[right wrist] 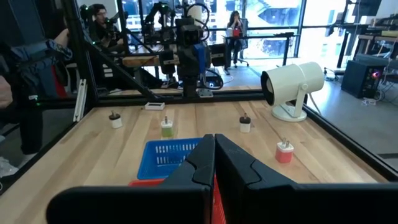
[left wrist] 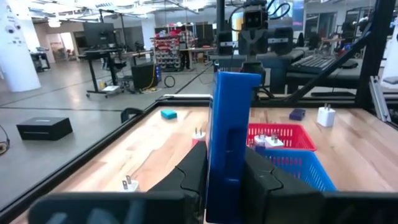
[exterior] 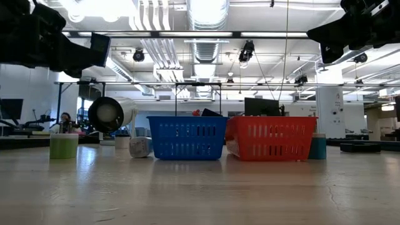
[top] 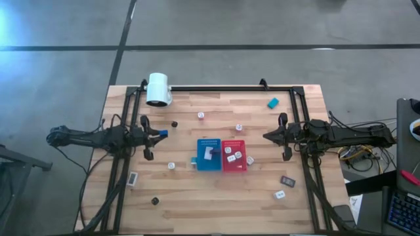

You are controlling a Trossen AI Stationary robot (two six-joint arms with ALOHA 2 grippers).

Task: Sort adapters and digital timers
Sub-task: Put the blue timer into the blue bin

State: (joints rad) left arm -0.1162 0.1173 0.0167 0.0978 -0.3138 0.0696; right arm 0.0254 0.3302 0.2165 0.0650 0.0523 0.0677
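Observation:
My left gripper [top: 157, 134] hovers over the table's left half, shut on a blue digital timer [left wrist: 231, 130]. My right gripper [top: 266, 136] waits shut over the right half, its fingers together [right wrist: 214, 149]. Between them stand a blue tray [top: 201, 164] with a white timer [top: 209, 153] inside and a red tray [top: 233, 168] with several white adapters [top: 231, 157]. Loose adapters lie on the wood [top: 201, 115], [top: 239, 127], [top: 171, 166]. A teal timer [top: 273, 102], a dark grey one [top: 287, 180] and white ones [top: 280, 195], [top: 133, 177] lie flat. My left gripper pinches the blue timer between its two fingers [left wrist: 193, 171], which sit on its flat faces at the lower part [left wrist: 224, 180]. The fingers run level, pointing toward the table's right. The timer stands on end, its upper part [left wrist: 235, 93] rising above the fingers, lifted clear of the table.
A big white cylinder [top: 158, 89] stands at the far left corner. A black frame rail [top: 223, 88] runs along the far edge, with side rails under each arm. Two dark small pieces [top: 174, 124], [top: 155, 201] lie on the left half. Bare wood shows along the near edge.

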